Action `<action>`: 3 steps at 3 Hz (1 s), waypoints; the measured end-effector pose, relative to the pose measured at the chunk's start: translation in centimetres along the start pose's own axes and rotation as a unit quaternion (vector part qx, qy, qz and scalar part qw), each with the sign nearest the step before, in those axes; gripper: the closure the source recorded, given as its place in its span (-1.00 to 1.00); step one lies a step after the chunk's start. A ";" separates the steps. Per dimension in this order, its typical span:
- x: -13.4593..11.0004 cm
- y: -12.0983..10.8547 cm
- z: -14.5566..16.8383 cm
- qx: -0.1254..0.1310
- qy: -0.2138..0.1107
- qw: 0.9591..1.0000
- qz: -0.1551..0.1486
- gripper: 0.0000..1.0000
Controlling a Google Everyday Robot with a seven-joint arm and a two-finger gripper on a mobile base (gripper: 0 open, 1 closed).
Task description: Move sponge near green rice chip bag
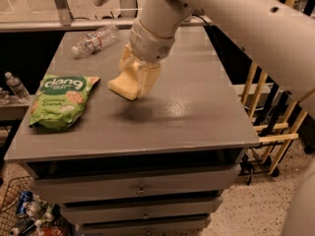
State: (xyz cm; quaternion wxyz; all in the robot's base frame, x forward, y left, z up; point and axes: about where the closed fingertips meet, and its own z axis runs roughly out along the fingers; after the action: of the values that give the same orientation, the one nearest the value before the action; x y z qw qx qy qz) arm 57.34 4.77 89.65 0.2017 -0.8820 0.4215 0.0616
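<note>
The pale yellow sponge (124, 86) is held in the air above the grey table (197, 112), near its middle. My gripper (135, 77) is shut on the sponge, reaching down from the white arm at the upper right. The green rice chip bag (60, 101) lies flat on the table's left side, a short way left of the sponge. The sponge casts a shadow on the table beneath it.
A clear plastic water bottle (94, 40) lies at the table's far left corner. Another bottle (17, 86) stands on a lower shelf to the left. Drawers sit below the tabletop. A wooden rack (268, 107) stands to the right. A basket of cans (24, 210) is at the bottom left.
</note>
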 end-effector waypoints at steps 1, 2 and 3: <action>-2.1 -1.7 3.2 -0.028 -0.012 0.999 -0.031 1.00; -3.4 -2.9 5.3 -0.044 -0.026 0.997 -0.049 1.00; -4.0 -3.9 6.2 -0.047 -0.035 0.997 -0.052 0.67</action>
State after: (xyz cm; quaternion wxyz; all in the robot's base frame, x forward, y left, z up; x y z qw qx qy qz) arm 58.13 12.41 86.27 0.1780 -0.9085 0.3642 0.1015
